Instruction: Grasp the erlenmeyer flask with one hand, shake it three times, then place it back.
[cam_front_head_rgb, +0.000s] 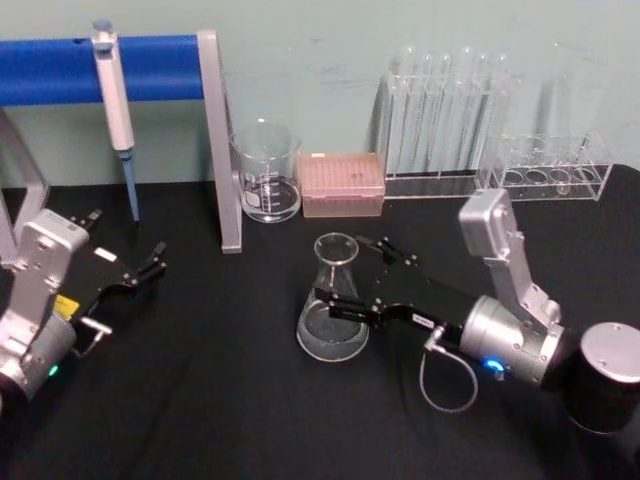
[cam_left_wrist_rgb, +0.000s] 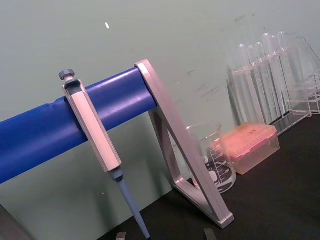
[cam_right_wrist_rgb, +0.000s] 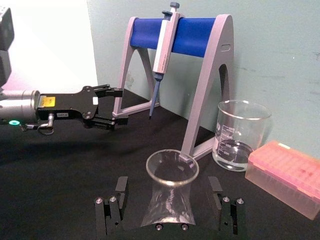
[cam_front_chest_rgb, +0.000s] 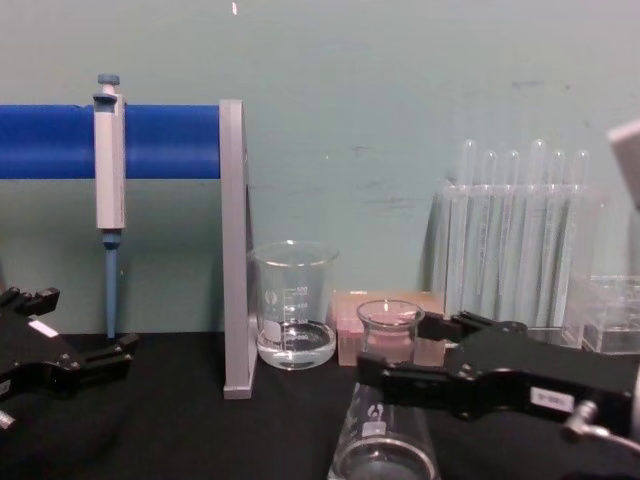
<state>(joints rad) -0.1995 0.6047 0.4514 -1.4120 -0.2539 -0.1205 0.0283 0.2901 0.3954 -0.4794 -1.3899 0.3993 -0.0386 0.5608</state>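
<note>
1. The right black blocky gripper (cam_front_head_rgb: 352, 278) has a small white label, a silver plug and a looped grey cable.
2. Its silver round wrist (cam_front_head_rgb: 510, 343) shows a blue light.
3. The left black gripper (cam_front_head_rgb: 140, 272) has a white patch and a yellow sticker.

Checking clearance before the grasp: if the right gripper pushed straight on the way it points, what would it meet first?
The erlenmeyer flask: it already stands between the open jaws of the right gripper.

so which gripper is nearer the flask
Right. The right gripper straddles the flask at its neck, fingers open on either side; the left gripper sits far off.
</note>
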